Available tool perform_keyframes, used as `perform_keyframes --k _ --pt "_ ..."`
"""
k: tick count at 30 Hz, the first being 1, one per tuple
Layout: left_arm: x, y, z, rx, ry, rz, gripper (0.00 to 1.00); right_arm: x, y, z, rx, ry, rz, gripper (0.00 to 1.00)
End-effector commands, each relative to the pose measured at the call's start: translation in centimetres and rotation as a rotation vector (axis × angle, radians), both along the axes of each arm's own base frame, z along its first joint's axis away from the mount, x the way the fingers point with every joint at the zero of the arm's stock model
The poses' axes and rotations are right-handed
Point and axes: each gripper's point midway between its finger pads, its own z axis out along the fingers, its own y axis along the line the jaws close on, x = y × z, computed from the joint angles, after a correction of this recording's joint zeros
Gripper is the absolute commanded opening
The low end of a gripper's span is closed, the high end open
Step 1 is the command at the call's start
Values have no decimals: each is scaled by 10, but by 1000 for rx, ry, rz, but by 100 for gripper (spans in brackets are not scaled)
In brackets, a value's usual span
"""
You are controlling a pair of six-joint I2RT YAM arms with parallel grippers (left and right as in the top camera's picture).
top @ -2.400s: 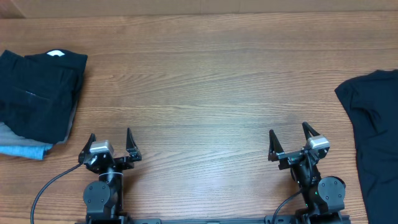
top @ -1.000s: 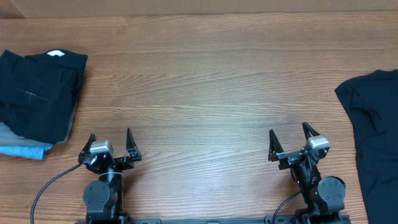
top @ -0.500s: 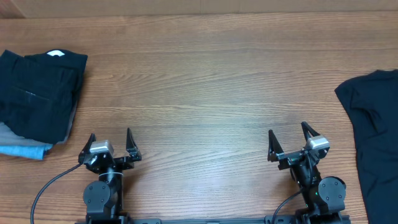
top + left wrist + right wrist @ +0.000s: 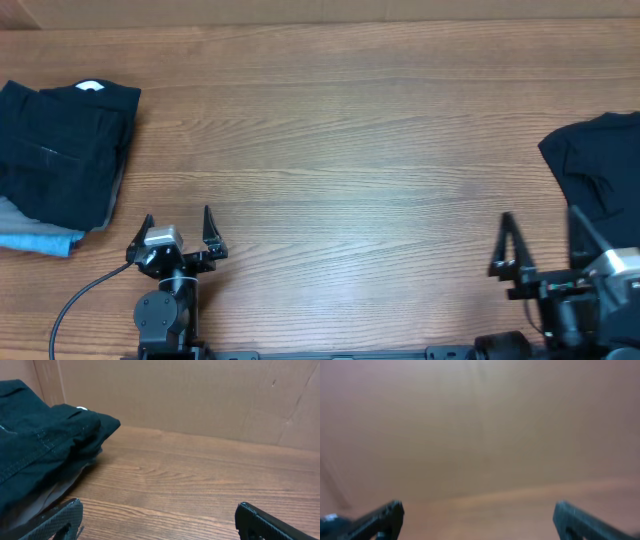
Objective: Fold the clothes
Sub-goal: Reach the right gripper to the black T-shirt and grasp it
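A black T-shirt (image 4: 600, 170) lies spread and rumpled at the table's right edge, partly cut off by the overhead view. My right gripper (image 4: 541, 214) is open and empty at the front right, its right finger high above the table, well clear of the shirt. The right wrist view is blurred; my right gripper (image 4: 477, 506) shows wide-apart fingers and nothing between them. My left gripper (image 4: 178, 213) stands open and empty at the front left, far from the shirt. In the left wrist view my left gripper (image 4: 159, 506) spans bare wood.
A stack of folded dark garments (image 4: 60, 150) with a white tag sits at the far left on a grey and a light-blue piece (image 4: 40, 240); the stack (image 4: 45, 445) also fills the left wrist view's left side. A cardboard wall (image 4: 200, 400) backs the wooden table (image 4: 330, 150).
My right arm has swung to the right toward the black T-shirt and sits nearer the camera, still open. The left arm and both piles of cloth have not moved.
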Motion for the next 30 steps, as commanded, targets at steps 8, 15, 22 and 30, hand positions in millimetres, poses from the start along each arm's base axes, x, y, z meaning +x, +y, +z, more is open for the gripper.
perform_keyframes --k 8,15,22,30 --pt "0 -4 1 18 -6 -20 100 80 -46 62 -201 501 -322 100" --pt "0 -4 1 18 -6 -20 100 162 -137 -21 -11 919 -429 100" --pt "0 -4 1 18 -6 -20 100 175 -250 -106 239 1064 -556 100" --pt "0 -4 1 18 -6 -20 100 188 -265 -264 555 1391 -565 87"
